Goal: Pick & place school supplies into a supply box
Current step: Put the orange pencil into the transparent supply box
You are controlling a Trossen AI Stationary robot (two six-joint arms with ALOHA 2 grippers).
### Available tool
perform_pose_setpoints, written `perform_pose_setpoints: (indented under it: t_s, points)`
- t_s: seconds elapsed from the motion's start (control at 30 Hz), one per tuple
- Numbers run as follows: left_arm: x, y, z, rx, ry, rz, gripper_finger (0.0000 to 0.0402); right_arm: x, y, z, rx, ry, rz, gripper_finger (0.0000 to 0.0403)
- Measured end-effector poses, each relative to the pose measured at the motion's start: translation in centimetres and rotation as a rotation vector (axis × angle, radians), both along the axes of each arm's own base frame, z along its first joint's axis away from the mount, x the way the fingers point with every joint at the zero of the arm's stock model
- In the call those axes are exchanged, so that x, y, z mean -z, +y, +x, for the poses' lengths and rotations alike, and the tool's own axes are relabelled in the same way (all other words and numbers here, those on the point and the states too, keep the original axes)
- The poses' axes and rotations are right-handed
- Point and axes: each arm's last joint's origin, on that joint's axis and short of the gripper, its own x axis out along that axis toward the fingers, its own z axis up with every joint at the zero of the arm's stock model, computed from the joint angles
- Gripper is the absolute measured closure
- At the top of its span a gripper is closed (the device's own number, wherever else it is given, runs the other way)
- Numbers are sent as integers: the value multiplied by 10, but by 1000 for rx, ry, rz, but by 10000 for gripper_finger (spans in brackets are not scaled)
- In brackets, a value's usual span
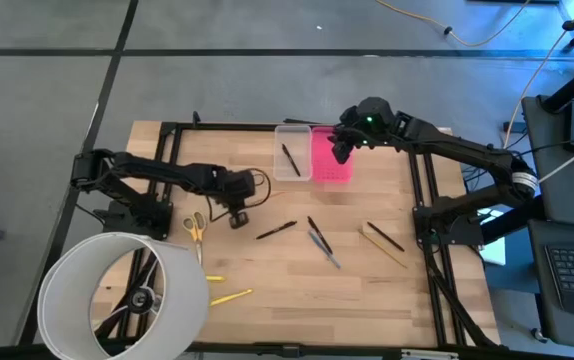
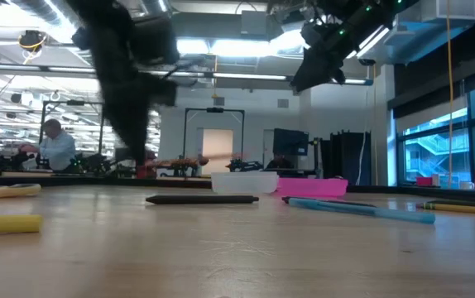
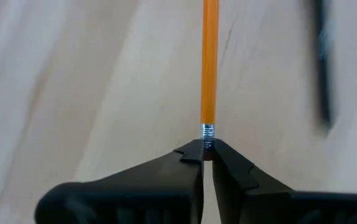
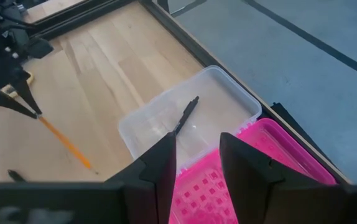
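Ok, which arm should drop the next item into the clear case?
Left, probably. The left gripper is shut on the orange pencil at its eraser end, so it only has to carry it over. The right gripper hangs part open and empty above the pink bin, beside the clear case, which holds one black pen.

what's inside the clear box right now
One black pen lies slanted on the floor of the clear box. Nothing else shows inside, though the right gripper hides the corner nearest the pink bin.
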Motion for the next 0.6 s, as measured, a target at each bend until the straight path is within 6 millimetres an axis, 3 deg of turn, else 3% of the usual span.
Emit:
perform_pose_setpoints:
  t_s: [0.2,0.37,0.47,0.6]
  points:
    - [-30,25,27,-186,-347,-5,390,-27,12,-25,48,-60,-70,275]
    - [-42,52,30,-384,-531,0,389,-53,26,-51,64,-160,-127,275]
    - [-41,66,29,-529,-567,-43,389,-64,35,-66,65,-205,-149,275]
    - [-26,77,33,-558,-539,-111,389,-73,44,-82,67,-236,-165,275]
